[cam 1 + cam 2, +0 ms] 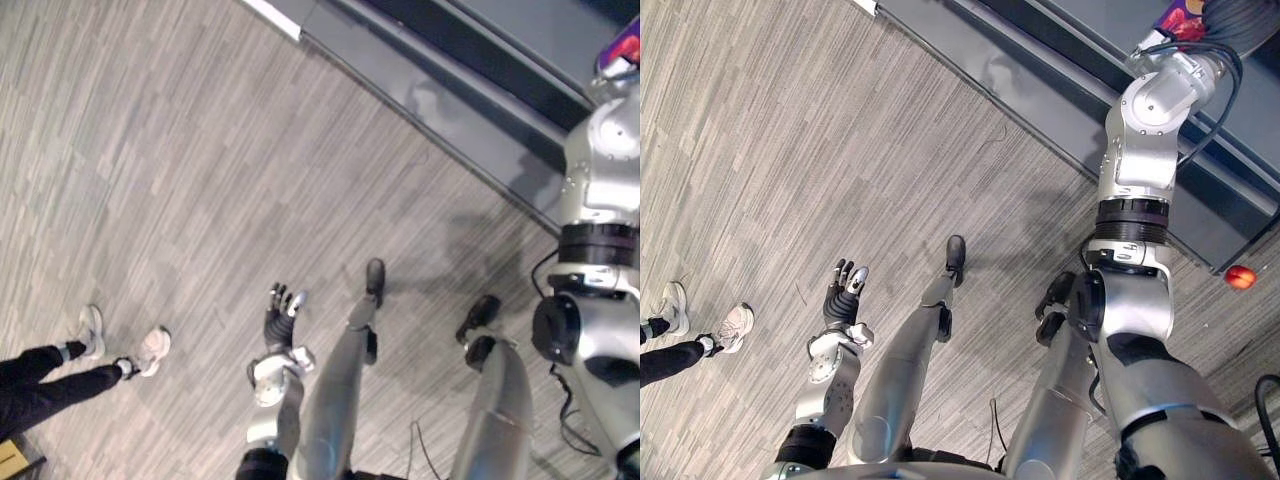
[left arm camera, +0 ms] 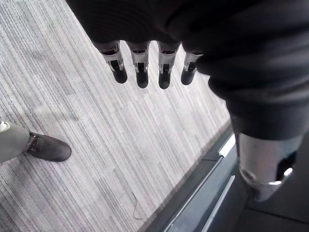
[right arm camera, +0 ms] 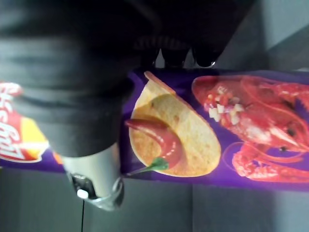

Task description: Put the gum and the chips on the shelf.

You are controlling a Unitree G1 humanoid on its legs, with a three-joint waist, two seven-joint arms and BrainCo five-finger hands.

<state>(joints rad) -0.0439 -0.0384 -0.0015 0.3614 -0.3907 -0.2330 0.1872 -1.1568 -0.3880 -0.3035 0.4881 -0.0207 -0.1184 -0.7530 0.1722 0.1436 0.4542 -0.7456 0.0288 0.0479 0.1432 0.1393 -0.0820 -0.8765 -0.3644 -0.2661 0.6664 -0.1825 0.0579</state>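
- Right hand (image 3: 82, 96) clasps the purple chips (image 3: 217, 130) between thumb and fingers, raised against the dark grey shelf (image 1: 1030, 85).
- Left hand (image 1: 843, 290) hangs low over the striped floor (image 1: 200, 150), fingers straight and loose, empty.
- Person's pale shoes (image 1: 152, 350) stand on the floor, well to the robot's left.
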